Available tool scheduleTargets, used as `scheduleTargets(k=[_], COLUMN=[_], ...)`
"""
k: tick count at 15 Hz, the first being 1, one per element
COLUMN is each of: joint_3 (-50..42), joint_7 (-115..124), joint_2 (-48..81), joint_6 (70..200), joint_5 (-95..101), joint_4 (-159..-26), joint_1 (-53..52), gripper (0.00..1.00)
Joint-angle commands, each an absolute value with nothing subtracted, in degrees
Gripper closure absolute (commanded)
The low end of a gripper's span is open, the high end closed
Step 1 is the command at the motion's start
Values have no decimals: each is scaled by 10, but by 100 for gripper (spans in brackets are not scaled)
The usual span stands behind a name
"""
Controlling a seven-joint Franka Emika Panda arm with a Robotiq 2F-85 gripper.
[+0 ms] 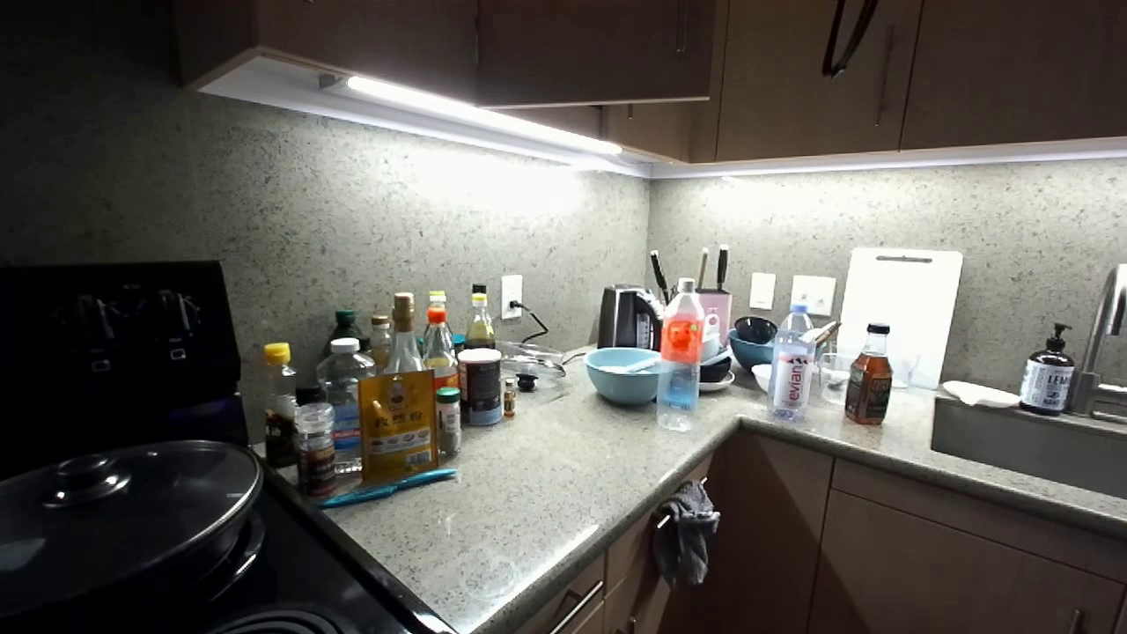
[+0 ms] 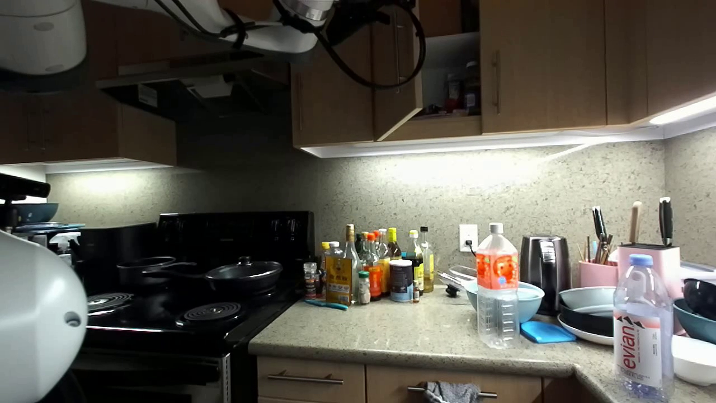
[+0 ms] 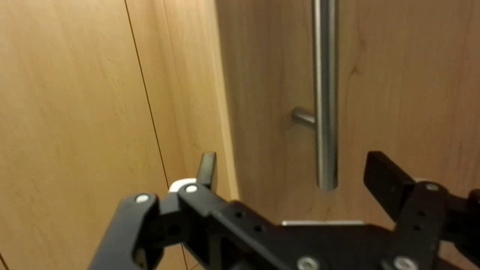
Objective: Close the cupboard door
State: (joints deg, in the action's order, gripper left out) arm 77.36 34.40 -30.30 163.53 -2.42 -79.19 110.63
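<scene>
Nearest in the wrist view, we see the gripper point(image 3: 292, 165) across the bottom of the frame, released, its fingers point(image 3: 388, 183) spread well apart. Just past it, right of centre, comes the steel bar handle point(image 3: 327, 93), its lower end showing between the fingertips and apart from both. Behind that, the cupboard door point(image 3: 405, 93) fills the right half, ahead of the gripper. Beyond its edge, at the left, we have a neighbouring cabinet front point(image 3: 75, 112).

In an exterior view, we find the arm point(image 2: 274, 40) at the upper left. In both exterior views, the cupboard door point(image 2: 386, 109) point(image 1: 581, 53) stands ajar near the top centre
</scene>
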Motion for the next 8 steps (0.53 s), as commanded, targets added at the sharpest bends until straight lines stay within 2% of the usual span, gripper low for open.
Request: scheduleTargets(k=[1,8], joint_3=[770,731], joint_7=[333,407], joint_2=[-306,-391], joint_6=[1636,1651], joint_5=[-39,-52], joint_4=[-796,-790], joint_1=[1103,1156], gripper=[0,0])
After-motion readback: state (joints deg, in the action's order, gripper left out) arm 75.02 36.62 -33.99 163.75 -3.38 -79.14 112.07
